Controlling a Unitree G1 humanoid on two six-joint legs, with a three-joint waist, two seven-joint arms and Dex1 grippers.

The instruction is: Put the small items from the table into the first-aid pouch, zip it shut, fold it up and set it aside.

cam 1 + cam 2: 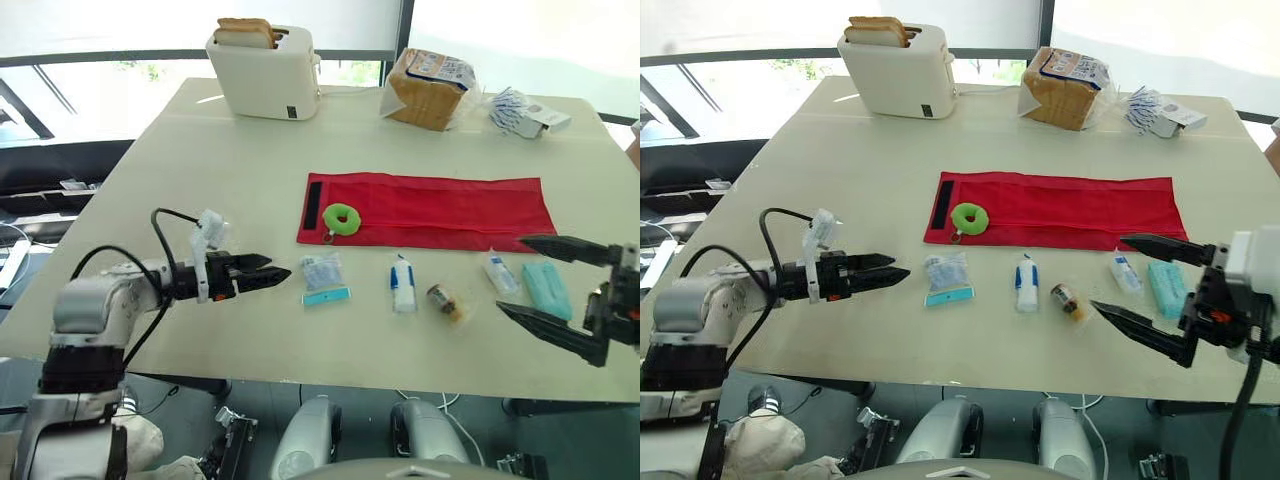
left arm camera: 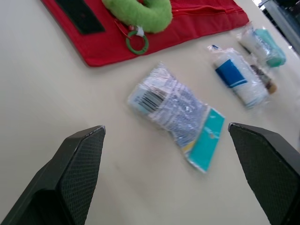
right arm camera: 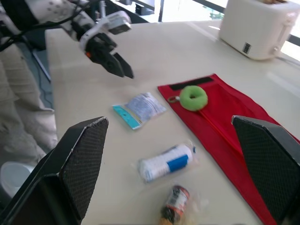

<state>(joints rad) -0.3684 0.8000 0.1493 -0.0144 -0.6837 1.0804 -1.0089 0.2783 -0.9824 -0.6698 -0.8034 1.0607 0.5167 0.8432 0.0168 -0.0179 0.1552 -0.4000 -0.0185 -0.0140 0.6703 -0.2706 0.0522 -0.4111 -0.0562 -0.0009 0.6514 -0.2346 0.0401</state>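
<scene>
Pouch (image 1: 430,210) lies flat on the table (image 1: 200,180), right of centre, ring (image 1: 342,218) sitting on its left end. On its near side a row runs left to right: flat packet (image 1: 323,275), roll (image 1: 402,283), vial (image 1: 445,300), small tube (image 1: 500,272), soft pack (image 1: 547,288), the last two by the pouch's near right corner. Far edge: toaster (image 1: 265,72) left, bread bag (image 1: 428,88) behind the pouch, loose packet (image 1: 525,112) farther right
</scene>
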